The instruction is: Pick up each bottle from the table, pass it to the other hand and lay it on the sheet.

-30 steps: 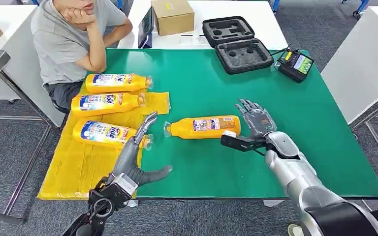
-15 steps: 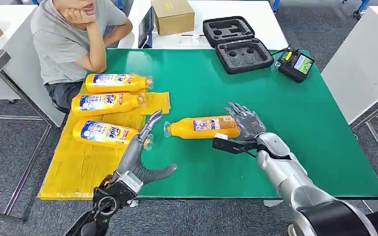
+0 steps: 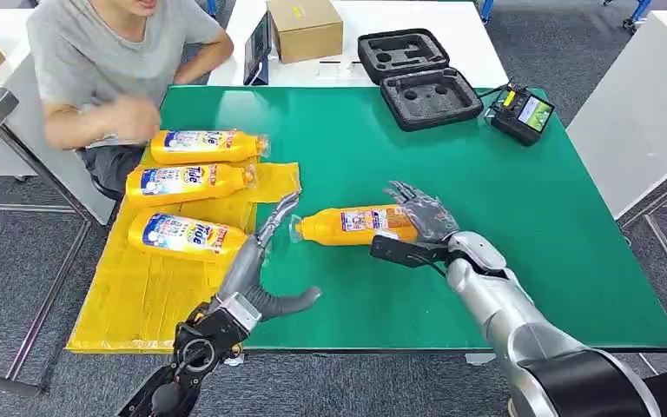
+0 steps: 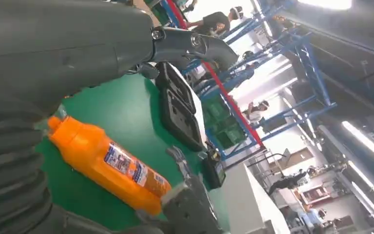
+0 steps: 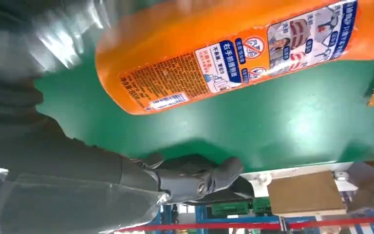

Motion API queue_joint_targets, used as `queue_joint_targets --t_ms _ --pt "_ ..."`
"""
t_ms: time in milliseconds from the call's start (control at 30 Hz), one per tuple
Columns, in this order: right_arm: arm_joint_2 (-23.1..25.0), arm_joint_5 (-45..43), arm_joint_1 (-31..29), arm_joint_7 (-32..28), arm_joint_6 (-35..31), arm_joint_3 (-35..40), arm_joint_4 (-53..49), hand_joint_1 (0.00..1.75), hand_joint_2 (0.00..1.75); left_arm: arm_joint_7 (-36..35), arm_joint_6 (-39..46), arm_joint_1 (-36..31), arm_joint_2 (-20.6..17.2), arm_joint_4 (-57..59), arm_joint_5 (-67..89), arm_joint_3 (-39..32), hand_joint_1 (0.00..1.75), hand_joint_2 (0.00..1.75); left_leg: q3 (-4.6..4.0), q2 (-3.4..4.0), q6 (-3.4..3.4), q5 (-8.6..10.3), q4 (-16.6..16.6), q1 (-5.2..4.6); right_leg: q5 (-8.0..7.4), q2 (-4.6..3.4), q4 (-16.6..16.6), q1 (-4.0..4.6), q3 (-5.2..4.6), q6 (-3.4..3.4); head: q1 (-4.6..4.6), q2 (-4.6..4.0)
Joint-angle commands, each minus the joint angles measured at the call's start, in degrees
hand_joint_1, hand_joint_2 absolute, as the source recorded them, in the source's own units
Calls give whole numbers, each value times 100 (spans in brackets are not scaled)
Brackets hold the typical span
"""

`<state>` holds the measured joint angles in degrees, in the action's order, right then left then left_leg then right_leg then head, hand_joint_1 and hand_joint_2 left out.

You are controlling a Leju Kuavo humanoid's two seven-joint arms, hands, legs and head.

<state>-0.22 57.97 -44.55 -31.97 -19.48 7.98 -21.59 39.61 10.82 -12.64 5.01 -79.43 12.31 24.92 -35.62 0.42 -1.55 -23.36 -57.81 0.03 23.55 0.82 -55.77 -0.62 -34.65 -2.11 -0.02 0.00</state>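
Detergent bottle (image 3: pixel 360 224), orange, lying on its side on the green table (image 3: pixel 521 208): we see it between the two hands, cap toward the left hand (image 3: pixel 256 278) and base at the right hand (image 3: pixel 425 228). From the head view, we find the right hand spread around the bottle's base, fingers above it and thumb below on the near side; whether the thumb presses on the plastic we cannot tell. The left hand is open, fingers extended toward the cap and not touching it, thumb held out to the side. Beyond the left hand, three more bottles (image 3: pixel 189 182) lie on the yellow sheet (image 3: pixel 130 295), with a seated person (image 3: pixel 104 61) farther off. Beyond the right hand we note a black foam case (image 3: pixel 417 78), a handheld controller (image 3: pixel 521 113) and a cardboard box (image 3: pixel 304 28). The left wrist view adds the bottle's full length with the right hand at its far end. The right wrist view shows the printed label at the base, with the fingers lower in the picture and apart from the bottle.
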Motion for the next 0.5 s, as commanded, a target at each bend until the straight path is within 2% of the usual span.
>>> queue_joint_targets --t_ms 33,500 --pt "135 7 -307 125 6 -89 575 0 175 39 44 -261 57 619 -24 117 0 175 22 1 9 -10 -1 1 9 -9 -3 0 19 8 0 0" --pt "176 150 -310 331 42 41 650 0 175 39 72 -147 98 631 -104 113 0 175 25 1 9 -11 1 2 10 -10 -1 1 22 8 0 0"
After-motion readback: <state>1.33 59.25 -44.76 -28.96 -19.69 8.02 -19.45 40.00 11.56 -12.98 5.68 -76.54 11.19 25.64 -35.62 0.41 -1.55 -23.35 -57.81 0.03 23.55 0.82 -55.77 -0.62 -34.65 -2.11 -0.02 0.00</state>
